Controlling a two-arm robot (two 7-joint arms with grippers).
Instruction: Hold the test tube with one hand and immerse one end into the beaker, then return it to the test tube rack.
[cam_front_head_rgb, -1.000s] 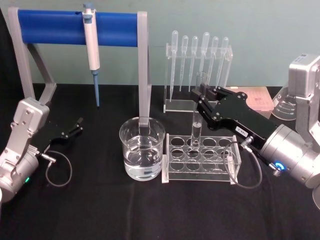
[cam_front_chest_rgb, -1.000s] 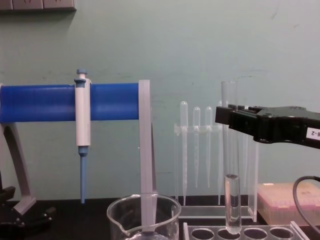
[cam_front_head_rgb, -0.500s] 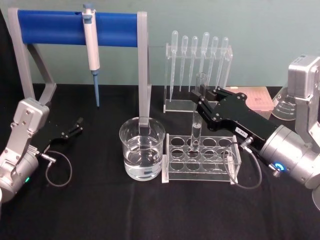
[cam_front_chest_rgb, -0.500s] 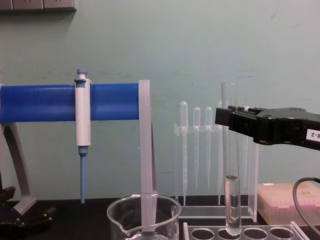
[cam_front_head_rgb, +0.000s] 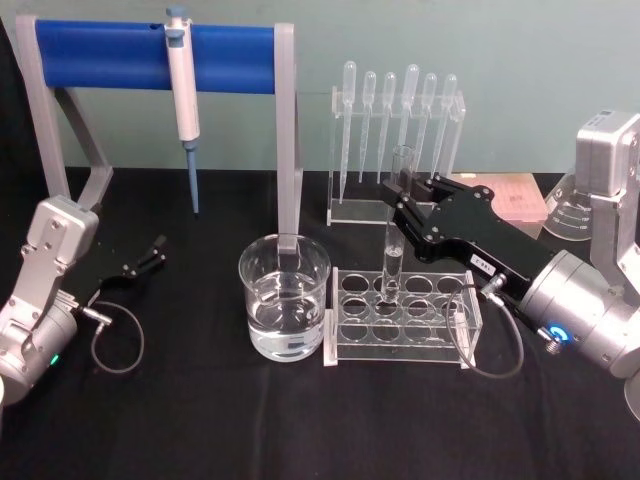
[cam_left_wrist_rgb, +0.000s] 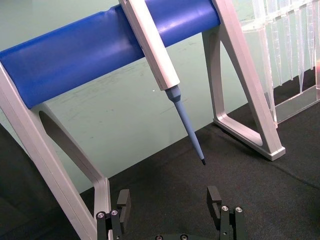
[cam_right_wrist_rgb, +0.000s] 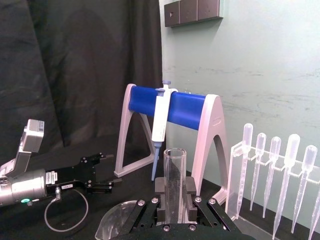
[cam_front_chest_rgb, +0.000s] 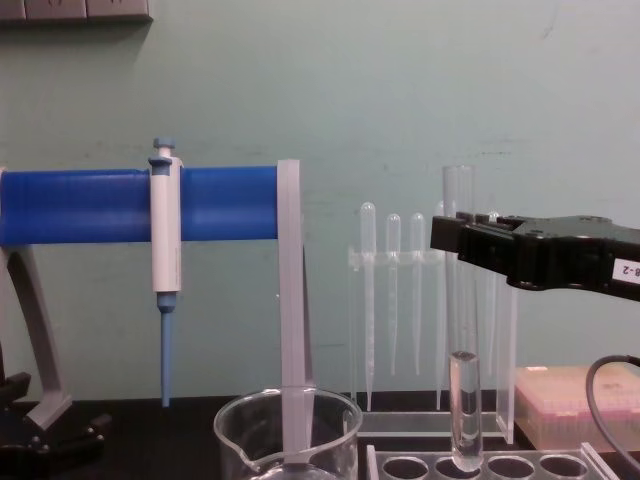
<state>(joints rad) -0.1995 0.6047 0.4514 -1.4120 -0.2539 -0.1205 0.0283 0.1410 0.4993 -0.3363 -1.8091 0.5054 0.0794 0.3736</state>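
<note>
The test tube (cam_front_head_rgb: 393, 235) stands upright over the test tube rack (cam_front_head_rgb: 400, 352), clamped near its rim by the right pincer (cam_front_head_rgb: 400, 190) — jaws closed on the glass, as the right wrist view confirms. Its rounded end, holding a little clear liquid, sits at the mouth of a back-row hole of the rack. Against the frames of a second ago almost nothing has shifted: the tube keeps its height and the pincer has edged only slightly. That suggests the tube has only just been grasped and the dip is still to come — lifting it out is next. The beaker (cam_front_head_rgb: 285, 262) stands just left of the rack. The left pincer (cam_front_head_rgb: 152, 252), spread wide and empty, idles well left of the rack, low over the counter (cam_front_head_rgb: 200, 420).
</note>
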